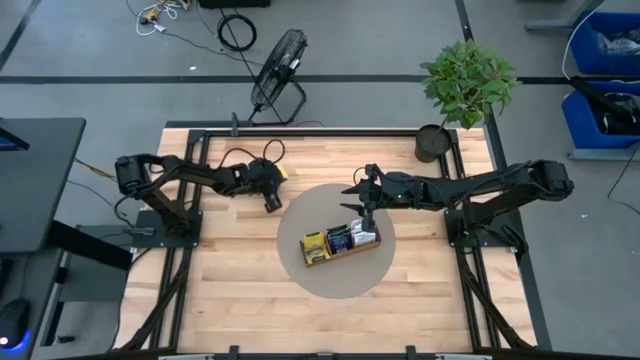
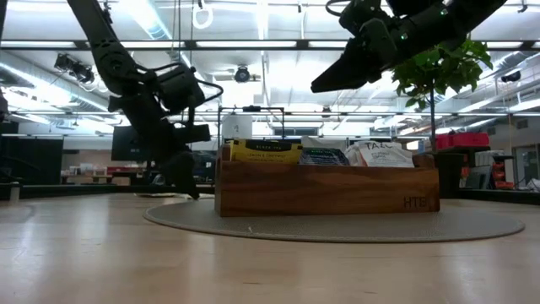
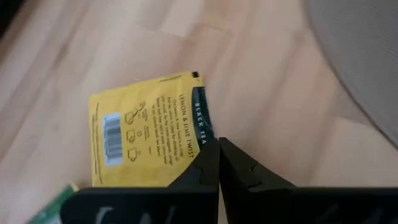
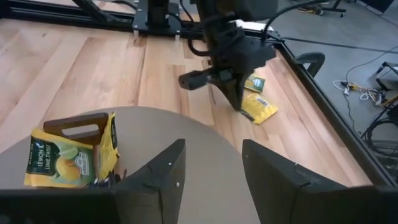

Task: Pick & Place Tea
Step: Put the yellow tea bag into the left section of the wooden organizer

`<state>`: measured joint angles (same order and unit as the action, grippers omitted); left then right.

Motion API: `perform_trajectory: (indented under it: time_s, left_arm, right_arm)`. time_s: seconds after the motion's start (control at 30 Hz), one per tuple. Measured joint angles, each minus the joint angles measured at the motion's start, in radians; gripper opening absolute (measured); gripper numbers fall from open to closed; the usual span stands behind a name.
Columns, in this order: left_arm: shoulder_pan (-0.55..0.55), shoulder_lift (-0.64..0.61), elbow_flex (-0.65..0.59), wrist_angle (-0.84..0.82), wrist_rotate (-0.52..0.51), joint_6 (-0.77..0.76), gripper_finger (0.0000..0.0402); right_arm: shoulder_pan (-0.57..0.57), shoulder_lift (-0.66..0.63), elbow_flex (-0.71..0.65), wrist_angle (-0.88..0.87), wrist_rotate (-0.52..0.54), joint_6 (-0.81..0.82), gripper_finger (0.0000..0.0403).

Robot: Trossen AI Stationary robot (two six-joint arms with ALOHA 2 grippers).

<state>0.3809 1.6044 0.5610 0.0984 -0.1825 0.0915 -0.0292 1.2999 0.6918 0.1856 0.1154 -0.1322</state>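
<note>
tray [image 1: 340,243] | sitting on the round mat [image 1: 300,275], already holding yellow, dark and white tea sachets upright | right hand [image 1: 362,207] | hovering just above the tray, fingers apart, nothing between them | left hand [image 3: 219,163] | fingers together at the corner of a loose yellow sachet [image 3: 146,130] lying flat on the counter [image 1: 230,300] beside the mat, apparently preparing a pickup

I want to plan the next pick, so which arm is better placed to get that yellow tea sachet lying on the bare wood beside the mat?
Left. The left gripper sits with fingers shut right at the yellow sachet. The right gripper, open, hangs above the wooden tray on the mat, farther away.
</note>
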Motion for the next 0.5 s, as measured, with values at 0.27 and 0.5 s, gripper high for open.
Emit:
perform_trajectory:
  time_s: [0.27, 0.5]
  left_arm:
    - [-0.042, -0.058, -0.002, -0.019, 0.020, -0.003, 0.0001]
    - [-0.060, -0.059, -0.001, -0.025, 0.015, -0.020, 0.0009]
  right_arm:
    - [0.000, 0.000, 0.000, 0.004, 0.000, -0.003, 0.0168]
    - [0.000, 0.000, 0.000, 0.003, 0.000, -0.003, 0.0168]
